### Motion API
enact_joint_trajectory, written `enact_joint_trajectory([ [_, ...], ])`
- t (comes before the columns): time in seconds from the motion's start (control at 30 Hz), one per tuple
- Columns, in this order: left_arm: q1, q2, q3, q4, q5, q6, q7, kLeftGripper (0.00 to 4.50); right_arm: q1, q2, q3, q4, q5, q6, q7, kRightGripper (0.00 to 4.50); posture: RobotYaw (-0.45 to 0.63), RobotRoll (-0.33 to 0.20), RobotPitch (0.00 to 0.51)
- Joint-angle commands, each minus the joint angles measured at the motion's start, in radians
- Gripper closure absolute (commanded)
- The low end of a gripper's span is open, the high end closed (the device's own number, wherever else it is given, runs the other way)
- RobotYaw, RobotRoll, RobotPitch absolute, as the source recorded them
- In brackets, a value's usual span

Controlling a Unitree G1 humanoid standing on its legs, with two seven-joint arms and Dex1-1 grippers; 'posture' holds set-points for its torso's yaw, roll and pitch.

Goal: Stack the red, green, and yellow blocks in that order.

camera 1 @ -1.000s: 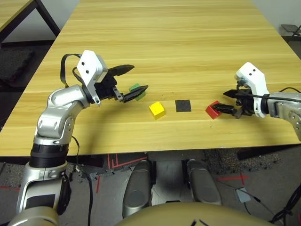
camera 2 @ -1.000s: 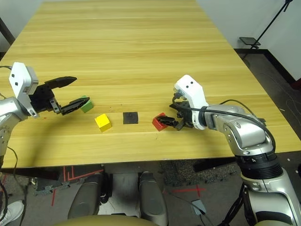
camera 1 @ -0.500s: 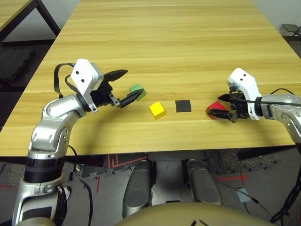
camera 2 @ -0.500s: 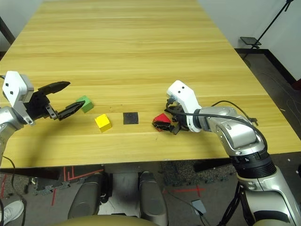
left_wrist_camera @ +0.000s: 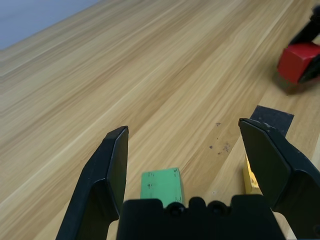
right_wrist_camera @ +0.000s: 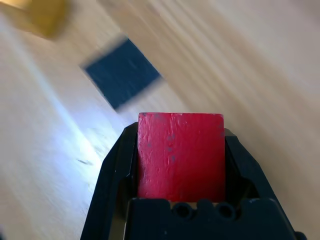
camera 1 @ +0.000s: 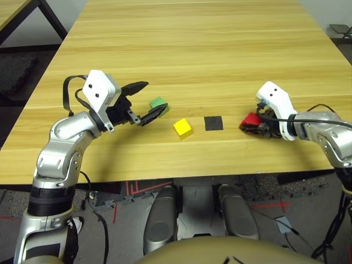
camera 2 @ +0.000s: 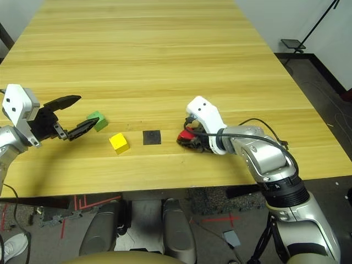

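- Right gripper (camera 1: 254, 124) of mine is clamped on the red block (right_wrist_camera: 181, 155); my wrist view shows a black finger (right_wrist_camera: 114, 170) pressed against each side of it.
- That red block sits low at the table (camera 1: 220, 49), just right of the black patch (camera 1: 213, 123).
- Whether the block rests on the wood or hangs just off it, I cannot tell.
- My left gripper (camera 1: 147, 100) hovers with its fingers spread wide, holding nothing.
- The green block (camera 1: 158, 104) lies on the table just beyond my left fingertips, in line with the gap between them and untouched.
- The yellow block (camera 1: 182, 128) stands on the table between the green block and the patch, apart from both.
- Along the near part of the table the order from my left runs green, yellow, patch, red.
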Motion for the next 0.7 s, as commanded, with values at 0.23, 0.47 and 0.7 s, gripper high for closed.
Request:
enact_joint_trajectory([
  [0.23,-0.071,0.014,-0.088,0.037,0.017,0.043,-0.055,0.0,-0.291,0.135,0.221,0.514,-0.192,-0.526,0.455,2.43,0.31,-0.165,0.084],
  [0.47,-0.086,0.004,-0.088,0.014,0.01,0.073,-0.021,0.0,-0.354,0.283,0.225,0.733,-0.259,-0.645,0.526,2.43,0.38,-0.171,0.088],
  [0.7,-0.054,0.019,-0.058,-0.03,0.001,0.098,0.004,0.0,-0.39,0.343,0.209,0.852,-0.325,-0.715,0.555,2.43,0.42,-0.171,0.106],
])
